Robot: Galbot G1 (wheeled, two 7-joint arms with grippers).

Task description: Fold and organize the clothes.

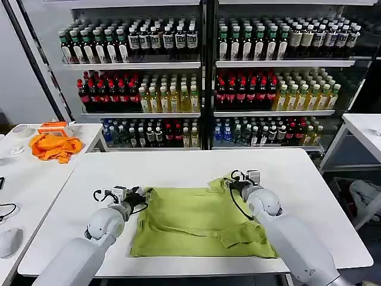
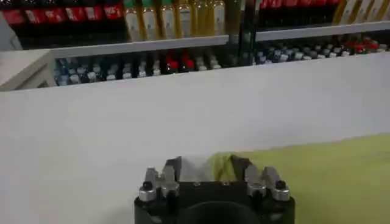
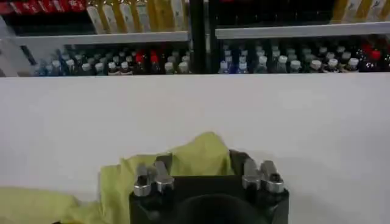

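Observation:
The clothes, a light yellow-green T-shirt (image 1: 199,223), lie mostly flat on the white table (image 1: 178,167), creased in the middle. My left gripper (image 1: 144,195) is at the shirt's far left corner. In the left wrist view the left gripper (image 2: 206,167) is open, with a corner of the shirt (image 2: 220,165) lying between its fingers, close to one of them. My right gripper (image 1: 229,183) is at the far right corner, where the fabric is bunched up. It is open too (image 3: 201,163), and a raised peak of the shirt (image 3: 204,149) fills the gap between its fingers.
A bright orange cloth (image 1: 55,146) lies on a side table at the left. Shelves of bottles (image 1: 202,89) stand behind the table. Another white table (image 1: 366,128) is at the right. Bare tabletop lies beyond and beside the shirt.

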